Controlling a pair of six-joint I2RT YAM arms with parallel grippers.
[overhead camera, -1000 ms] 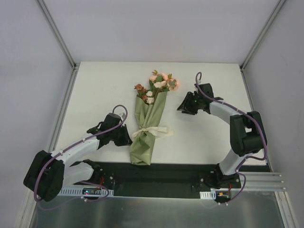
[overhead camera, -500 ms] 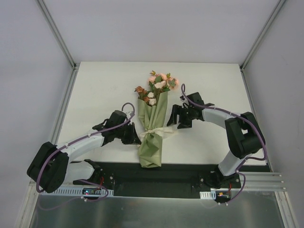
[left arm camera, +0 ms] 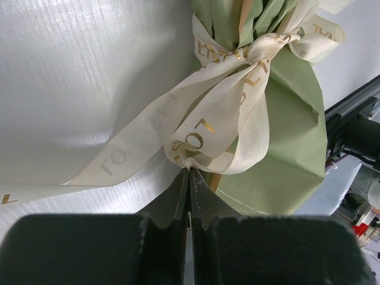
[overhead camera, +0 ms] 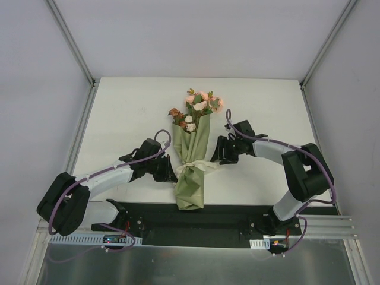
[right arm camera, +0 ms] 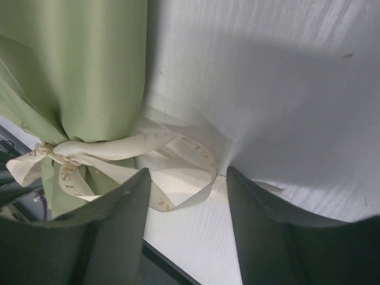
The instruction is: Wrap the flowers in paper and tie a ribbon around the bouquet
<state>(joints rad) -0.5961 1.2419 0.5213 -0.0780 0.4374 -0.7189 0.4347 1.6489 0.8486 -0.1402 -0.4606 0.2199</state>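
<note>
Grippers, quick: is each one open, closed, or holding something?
Left gripper: closed, pinching the ribbon.
Right gripper: open, straddling a ribbon loop, holding nothing.

The paper (overhead camera: 191, 172) is olive green, with a tan sliver at its fold. Around the paper, the ribbon (left arm camera: 225, 119) is cream with gold lettering. Above the paper, the flowers (overhead camera: 200, 105) are pink, peach, white and rust-brown. Under the paper, the counter (overhead camera: 130, 113) is white. My left hand (left arm camera: 189, 173) and right hand (right arm camera: 187, 172) are black.

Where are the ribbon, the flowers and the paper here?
ribbon (left arm camera: 148, 127), left wrist view, on its long flat tail.
flowers (overhead camera: 200, 105), top external view, on a pale bloom.
paper (overhead camera: 190, 189), top external view, on the cone below the ribbon.
</note>
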